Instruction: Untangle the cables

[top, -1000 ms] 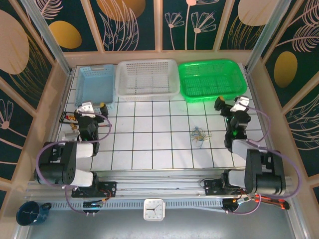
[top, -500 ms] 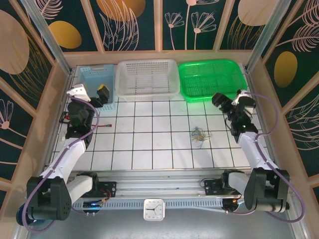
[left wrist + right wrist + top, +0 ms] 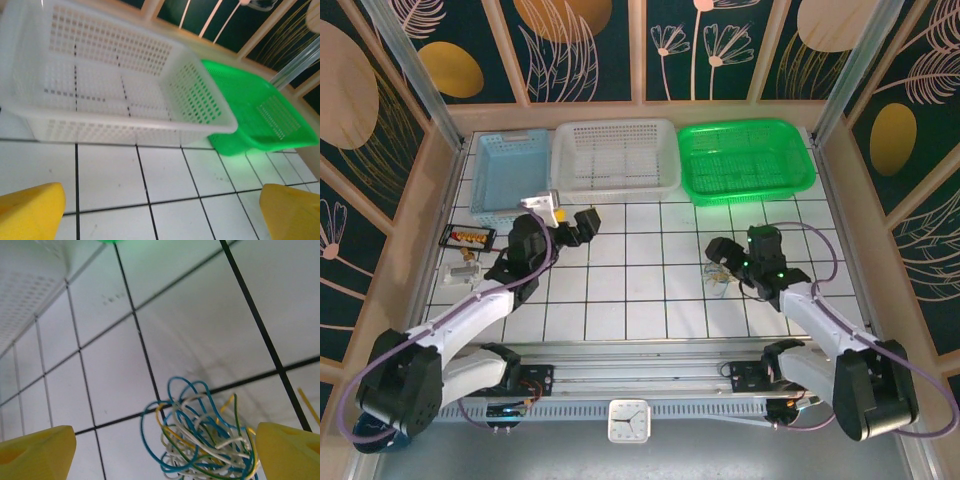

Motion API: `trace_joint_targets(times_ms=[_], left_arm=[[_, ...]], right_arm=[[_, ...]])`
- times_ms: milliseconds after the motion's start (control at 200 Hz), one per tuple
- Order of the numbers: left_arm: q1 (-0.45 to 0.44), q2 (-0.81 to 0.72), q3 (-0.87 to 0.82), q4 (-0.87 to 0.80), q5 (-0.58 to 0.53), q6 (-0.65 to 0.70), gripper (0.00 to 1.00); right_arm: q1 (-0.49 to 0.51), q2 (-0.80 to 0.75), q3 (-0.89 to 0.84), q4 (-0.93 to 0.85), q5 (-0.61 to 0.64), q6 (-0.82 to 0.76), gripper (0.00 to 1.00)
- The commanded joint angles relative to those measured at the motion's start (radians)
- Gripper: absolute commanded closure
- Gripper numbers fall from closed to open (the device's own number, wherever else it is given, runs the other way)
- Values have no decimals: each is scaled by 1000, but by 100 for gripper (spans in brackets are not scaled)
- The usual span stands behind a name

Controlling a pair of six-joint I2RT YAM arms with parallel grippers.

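Note:
The cables (image 3: 205,435) are a tangled ball of thin blue, white, yellow and green wires lying on the white tiles, low in the right wrist view between the two yellow fingertips (image 3: 35,455). From above, the cables (image 3: 719,273) lie right of centre, just under the head of my right gripper (image 3: 723,254), which is open above them. My left gripper (image 3: 582,225) hangs open over bare tiles in front of the white basket; its yellow fingertips (image 3: 30,212) are far apart with nothing between them.
Along the back stand a blue basket (image 3: 510,170), a white basket (image 3: 615,155) and a green basket (image 3: 745,155). A small black tray with orange parts (image 3: 467,236) lies at the left edge. Wooden walls enclose the table.
Both arms have unfolded and swung inward. The right gripper came down from the back right to the cables. The left gripper moved from the blue basket toward the centre.

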Motion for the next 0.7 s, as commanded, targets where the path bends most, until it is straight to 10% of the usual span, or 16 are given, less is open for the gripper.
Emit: trace_joint_targets(times_ms=[0, 691], left_arm=[[-18, 47, -12, 50, -21, -55, 1], [-29, 75, -25, 120, 0, -101, 1]], right_arm=[[62, 33, -4, -22, 81, 75, 6], [307, 655, 450, 409, -171, 229, 9]])
